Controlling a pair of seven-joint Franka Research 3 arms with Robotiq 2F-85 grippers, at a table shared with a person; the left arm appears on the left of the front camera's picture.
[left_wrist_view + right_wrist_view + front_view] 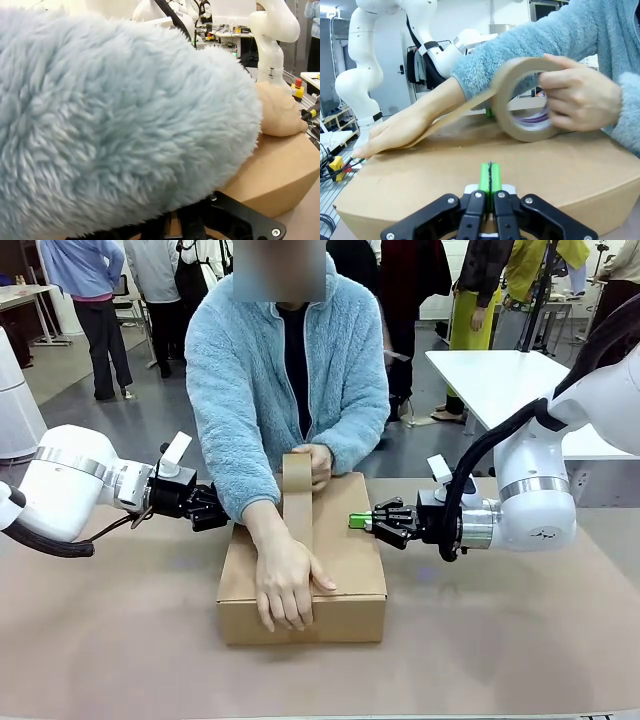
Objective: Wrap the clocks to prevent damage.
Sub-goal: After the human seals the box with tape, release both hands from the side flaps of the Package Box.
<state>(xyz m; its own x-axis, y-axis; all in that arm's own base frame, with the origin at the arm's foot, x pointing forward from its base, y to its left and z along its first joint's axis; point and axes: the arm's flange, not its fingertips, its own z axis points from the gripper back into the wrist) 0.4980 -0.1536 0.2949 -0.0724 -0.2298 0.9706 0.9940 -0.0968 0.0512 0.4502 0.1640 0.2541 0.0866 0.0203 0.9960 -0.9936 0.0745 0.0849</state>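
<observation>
The clocks are hidden. A closed brown cardboard box [345,555] lies mid-table. The person presses a strip of brown tape down over its front edge with one hand [285,588]. The other hand holds the tape roll [297,472] upright at the box's far edge, also seen as the roll [522,100] in the right wrist view. My right gripper [357,521] is shut and empty, its green pads together at the box's [420,172] right side; the same gripper [489,177] shows just above the box's edge. My left gripper [222,512] is shut, tucked against the person's fluffy blue sleeve [115,115].
The table [500,640] is covered in brown paper, with free room in front and to both sides of the box. A white table [500,380] stands behind at the right. Several people stand farther back.
</observation>
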